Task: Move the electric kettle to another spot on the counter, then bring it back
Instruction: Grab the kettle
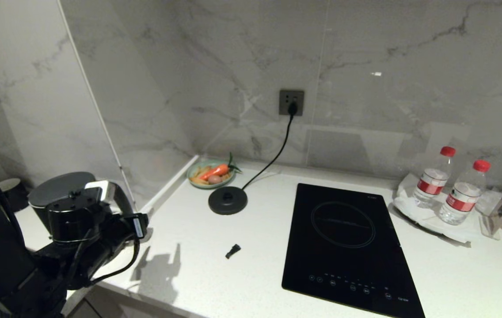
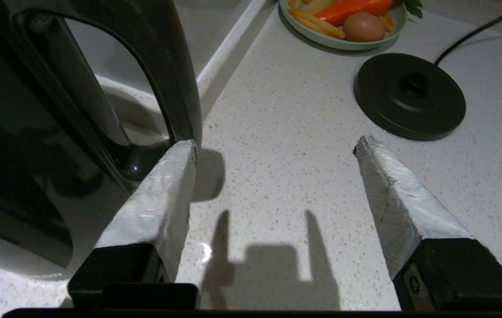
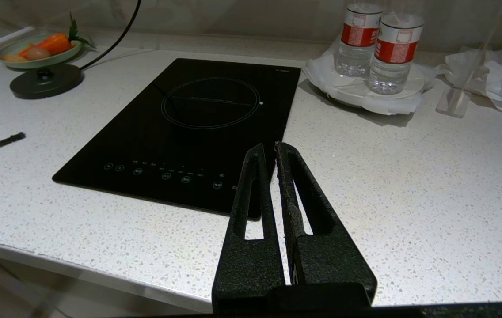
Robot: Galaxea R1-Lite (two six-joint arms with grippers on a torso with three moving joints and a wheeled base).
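Marble-veined grey wall panels rise behind the white, finely speckled stone counter (image 1: 198,247), which turns a corner at the robot's left. On that left stretch, near the front edge, stands the tall glossy black electric kettle (image 1: 63,190) with its flat dark lid and loop handle, off its round black corded base disc (image 1: 227,200), which lies well apart from it further along the counter toward the wall. The left gripper (image 2: 275,148) hangs just beside the kettle with its two white-wrapped fingers (image 2: 162,190) spread wide and nothing between them; in the left wrist view one fingertip sits right at the foot of the kettle's handle, though whether it touches cannot be told, and the other finger is over bare counter. From the base disc a black cord (image 1: 273,161) runs up to a grey wall socket (image 1: 291,102). Just behind the disc sits a shallow pale green dish (image 1: 211,174) holding a carrot, an egg and pale strips. A small black stick-like piece (image 1: 232,251) lies alone on the counter between the kettle and the black glass induction hob (image 1: 348,247). Beyond the hob, at the robot's right, two clear water bottles with red caps and red labels (image 1: 452,190) stand on a white tray with crumpled paper. The right gripper (image 3: 271,152) is over the counter's front edge near the hob's corner, its black fingers pressed together and empty.
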